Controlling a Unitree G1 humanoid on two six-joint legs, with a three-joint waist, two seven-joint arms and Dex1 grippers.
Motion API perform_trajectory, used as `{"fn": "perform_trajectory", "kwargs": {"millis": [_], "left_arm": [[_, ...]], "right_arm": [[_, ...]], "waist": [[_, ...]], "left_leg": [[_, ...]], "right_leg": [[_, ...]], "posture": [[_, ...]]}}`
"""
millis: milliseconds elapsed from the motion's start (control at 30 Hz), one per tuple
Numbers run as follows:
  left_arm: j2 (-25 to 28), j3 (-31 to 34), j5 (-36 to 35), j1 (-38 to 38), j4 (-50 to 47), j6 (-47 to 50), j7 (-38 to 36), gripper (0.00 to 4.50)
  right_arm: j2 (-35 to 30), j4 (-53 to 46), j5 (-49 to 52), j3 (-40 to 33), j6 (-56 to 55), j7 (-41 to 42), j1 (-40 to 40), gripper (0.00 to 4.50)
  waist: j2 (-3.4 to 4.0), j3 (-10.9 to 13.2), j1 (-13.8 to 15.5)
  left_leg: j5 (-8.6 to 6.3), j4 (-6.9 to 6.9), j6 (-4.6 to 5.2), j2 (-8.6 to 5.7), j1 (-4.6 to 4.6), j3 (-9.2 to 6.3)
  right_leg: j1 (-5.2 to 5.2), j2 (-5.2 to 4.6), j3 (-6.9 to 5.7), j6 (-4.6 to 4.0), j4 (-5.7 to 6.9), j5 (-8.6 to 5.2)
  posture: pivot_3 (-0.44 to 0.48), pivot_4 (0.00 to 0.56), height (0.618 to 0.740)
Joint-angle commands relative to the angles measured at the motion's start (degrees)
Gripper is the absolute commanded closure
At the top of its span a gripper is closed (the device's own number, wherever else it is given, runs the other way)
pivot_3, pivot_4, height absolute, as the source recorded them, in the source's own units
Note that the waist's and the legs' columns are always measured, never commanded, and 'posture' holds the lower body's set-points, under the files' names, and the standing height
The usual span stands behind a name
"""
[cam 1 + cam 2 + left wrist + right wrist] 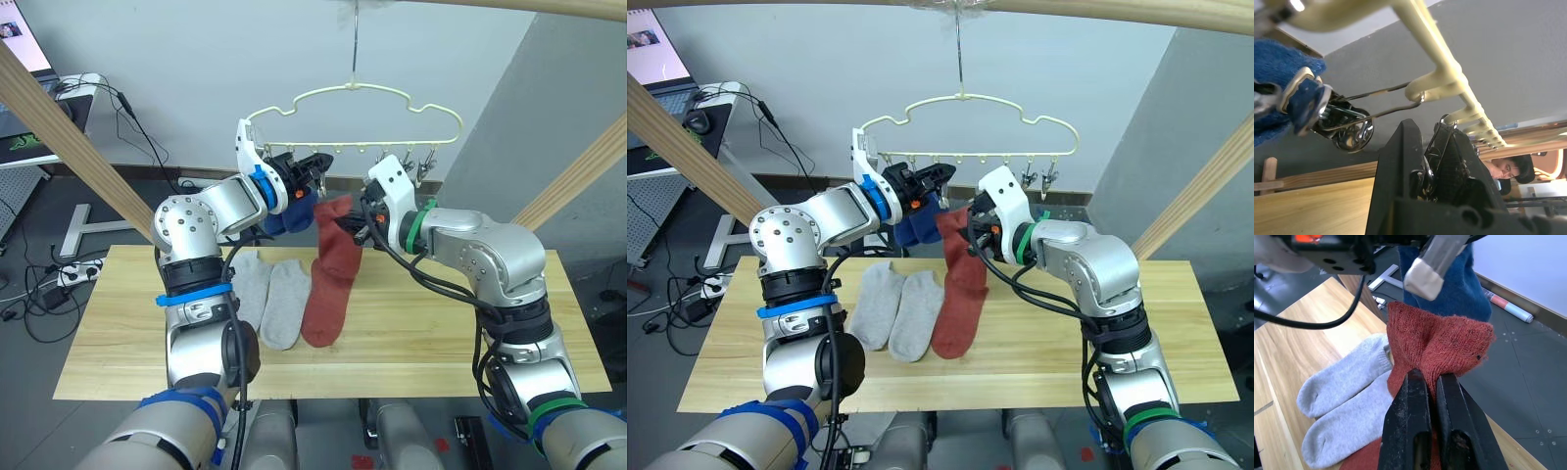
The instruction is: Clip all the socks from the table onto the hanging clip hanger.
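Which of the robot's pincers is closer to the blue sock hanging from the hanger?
Left. The left pincer is up at the clips right beside the blue sock; the right pincer is further along, gripping the red sock.

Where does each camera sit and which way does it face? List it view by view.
Left and right eye views: on the head, looking down over both arms at the table, grey socks and clip hanger.
Left wrist view: looks along the left claw, shut on a clip, up at the hanger.
Right wrist view: looks along the right claw, pinching the red sock.
All share the blue sock.
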Motion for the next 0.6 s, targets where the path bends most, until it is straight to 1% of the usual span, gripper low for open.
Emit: {"fn": "perform_trajectory", "kwargs": {"millis": [33,133,200,300,367,433,500,600], "left_arm": [[1.3,-3.3,1.8,1.7,-2.8,-1.9,-1.7,4.17],[2.4,-6.3,3.1,3.4,-5.3,-3.2,-3.5,4.17],[4.3,-11.1,6.0,5.6,-8.5,-5.6,-5.8,4.17],[6.0,-15.9,9.1,8.3,-12.0,-9.6,-8.5,4.17],[7.5,-20.1,13.2,10.1,-13.8,-14.2,-10.3,4.17],[7.8,-22.0,15.2,11.0,-14.2,-16.7,-11.4,4.17],[7.0,-21.5,15.5,11.0,-13.3,-17.6,-11.0,3.43],[6.2,-20.9,16.2,10.6,-12.4,-19.8,-11.6,2.48]], "right_arm": [[0.0,-1.7,1.0,-1.2,-0.8,-0.2,-0.9,4.5],[-0.1,-2.6,1.2,-1.2,-0.2,-0.4,-0.5,4.5],[-0.3,-4.1,1.7,-1.6,0.9,-0.5,0.2,4.5],[-0.8,-5.8,2.4,-1.9,2.0,-0.8,0.9,4.5],[-1.1,-7.2,3.1,-2.4,3.1,-1.1,1.3,4.5],[-1.3,-8.7,3.9,-3.0,4.5,-1.5,1.7,4.5],[-1.5,-9.8,4.4,-3.5,5.5,-1.8,2.1,4.5],[-2.0,-10.8,5.0,-4.0,6.7,-2.4,2.7,4.5]], "waist": [[0.01,0.0,0.0],[0.01,0.0,0.0],[0.01,0.0,0.0],[0.02,0.0,0.0],[0.02,0.0,0.0],[0.02,0.0,0.1],[0.02,0.0,0.1],[0.02,0.0,0.1]], "left_leg": [[0.0,-0.01,0.0,0.0,0.0,0.0],[0.0,-0.03,0.0,0.0,0.01,0.0],[0.0,-0.04,0.0,0.0,0.0,0.0],[0.0,-0.08,0.0,0.0,0.01,0.01],[0.0,-0.09,-0.01,0.01,0.01,0.01],[0.0,-0.09,0.0,0.0,0.01,0.01],[0.0,-0.09,0.0,0.0,0.0,0.01],[0.0,-0.08,0.01,0.0,0.0,0.02]], "right_leg": [[0.0,0.0,0.0,0.0,0.0,0.0],[0.0,0.0,-0.01,0.0,0.0,0.0],[-0.01,0.0,0.01,0.0,0.0,0.0],[-0.01,0.0,0.01,-0.01,0.0,0.0],[-0.02,-0.01,0.01,-0.01,-0.01,0.0],[-0.02,-0.02,0.01,-0.01,-0.01,0.0],[-0.02,-0.02,0.01,-0.01,-0.01,0.0],[-0.02,-0.02,0.01,0.0,-0.01,0.0]], "posture": [[-0.003,0.279,0.74],[-0.003,0.279,0.74],[-0.003,0.279,0.74],[0.001,0.279,0.74],[0.001,0.279,0.74],[0.001,0.279,0.74],[0.001,0.279,0.74],[-0.008,0.281,0.74]]}}
